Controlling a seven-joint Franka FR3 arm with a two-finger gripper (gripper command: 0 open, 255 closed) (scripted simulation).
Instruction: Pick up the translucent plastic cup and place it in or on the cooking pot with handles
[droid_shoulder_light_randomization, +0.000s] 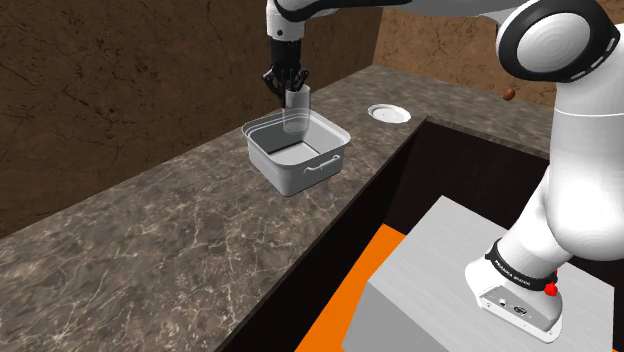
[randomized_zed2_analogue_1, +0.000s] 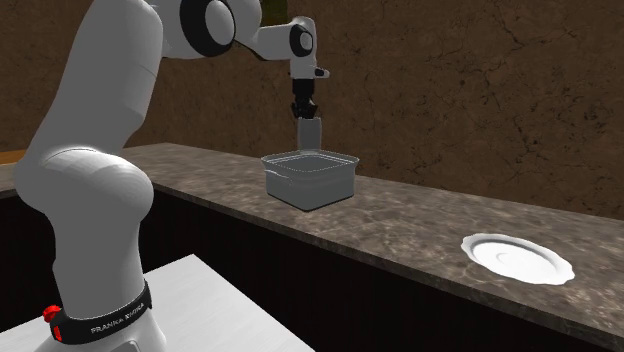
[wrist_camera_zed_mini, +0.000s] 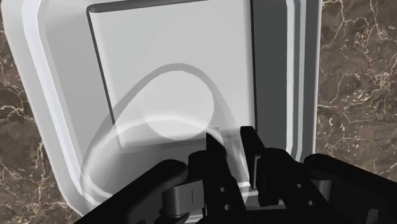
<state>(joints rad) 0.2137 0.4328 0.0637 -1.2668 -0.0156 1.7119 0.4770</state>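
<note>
Starting at the shoulder view's left, there's a long stretch of dark marbled countertop (droid_shoulder_light_randomization: 150, 230). Then comes the black gripper (droid_shoulder_light_randomization: 288, 88), pointing straight down and pinching the wall of the see-through cup (droid_shoulder_light_randomization: 298, 108) between its fingers (wrist_camera_zed_mini: 215, 153), so it's clamped on the cup for sure. The cup hangs upright right over the opening of the square grey pot (droid_shoulder_light_randomization: 300, 178) with handles, its bottom about level with the rim. Further right a small white plate (droid_shoulder_light_randomization: 390, 114) sits on the counter, well apart from the pot, then the white arm on its grey stand (droid_shoulder_light_randomization: 440, 290).
</note>
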